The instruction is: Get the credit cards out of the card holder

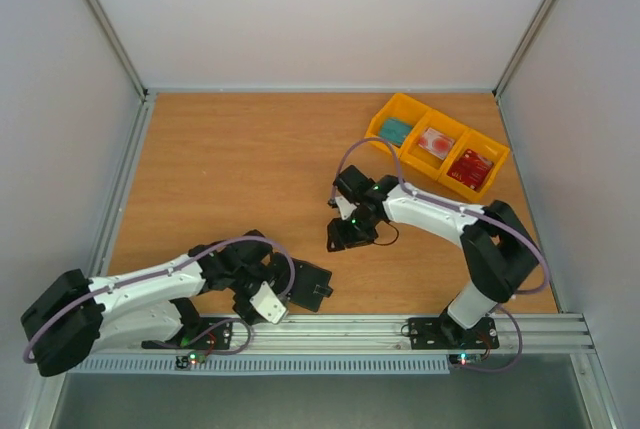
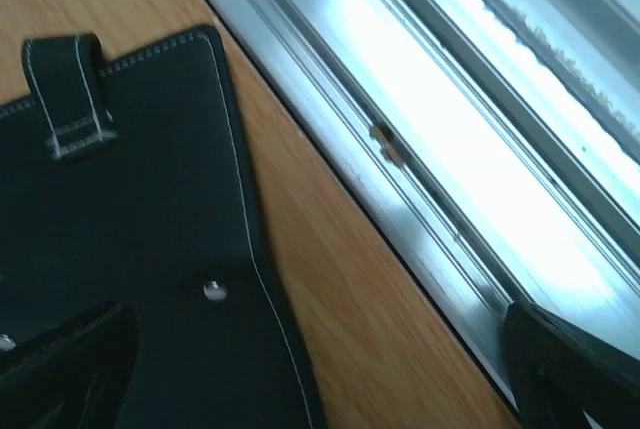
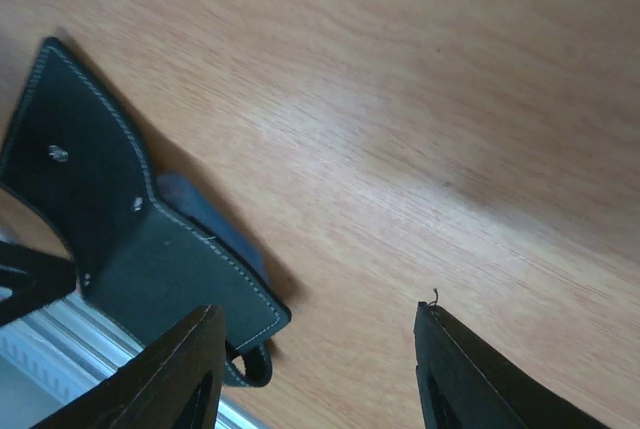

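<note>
Fingers on the left gripper (image 2: 320,359) stand wide apart with nothing between them, one tip over the near part of the card holder (image 2: 150,199) and the other over the aluminium rail (image 2: 450,149) at the table's near edge. The right gripper (image 3: 315,349) is also parted, with only bare wood in its gap, and hangs just to the far right of the holder. The holder lies open but bent, partly raised off the table, dark side up, close to the rail, near the middle of the table. A blurred grey-blue patch shows under one edge in the right wrist view; whether that is a card or lining cannot be told.

From above, the yellow tray (image 1: 470,132) sits far right, well apart from the holder. A red card (image 1: 475,166) lies in its right compartment, a red-and-white one (image 1: 434,143) in the middle, and a teal item (image 1: 397,130) on the left.

The extraction looks largely finished. The next move probably calls for checking the pockets, one gripper pinning the holder while the other lifts a flap.
</note>
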### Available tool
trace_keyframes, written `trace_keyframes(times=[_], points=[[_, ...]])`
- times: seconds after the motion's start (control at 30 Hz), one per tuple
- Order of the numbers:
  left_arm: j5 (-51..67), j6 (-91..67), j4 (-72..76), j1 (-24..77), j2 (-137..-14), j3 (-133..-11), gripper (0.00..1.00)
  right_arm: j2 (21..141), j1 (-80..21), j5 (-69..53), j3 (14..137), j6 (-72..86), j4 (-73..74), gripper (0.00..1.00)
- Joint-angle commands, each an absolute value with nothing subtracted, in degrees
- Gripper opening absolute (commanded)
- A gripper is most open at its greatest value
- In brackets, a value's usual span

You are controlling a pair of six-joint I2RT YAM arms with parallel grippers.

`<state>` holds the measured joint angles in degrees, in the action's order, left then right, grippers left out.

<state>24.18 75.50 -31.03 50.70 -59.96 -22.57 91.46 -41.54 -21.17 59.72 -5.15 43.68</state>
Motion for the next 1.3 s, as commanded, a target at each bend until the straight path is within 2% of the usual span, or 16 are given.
trace_keyframes(times=[0.0,0.33,0.53,0.73,1.07,1.27], points=[[16.9,79.8,-15.9,51.9,-62.9,-20.6,0.99,95.6,-42.1,-25.6,60.5,-2.6,43.3,0.54],[10.1,74.4,-4.0,57.2,-67.0,-19.1,0.99,104.4,-42.8,-36.1,60.5,-0.1,39.9,0.58],[1.1,78.2,-9.0,57.2,-65.8,-20.5,0.95,106.0,-44.0,-37.1,61.1,-0.1,40.3,0.59],[4.9,79.8,-15.3,56.7,-59.5,-20.3,0.93,106.7,-44.0,-37.3,61.5,-0.4,40.5,0.59],[1.4,80.8,-4.9,55.6,-65.0,-18.8,0.98,107.3,-44.0,-37.4,62.0,-1.0,40.8,0.59],[6.7,81.5,-3.3,55.4,-67.5,-18.8,0.93,108.6,-44.0,-38.1,63.4,-2.2,42.3,0.59]])
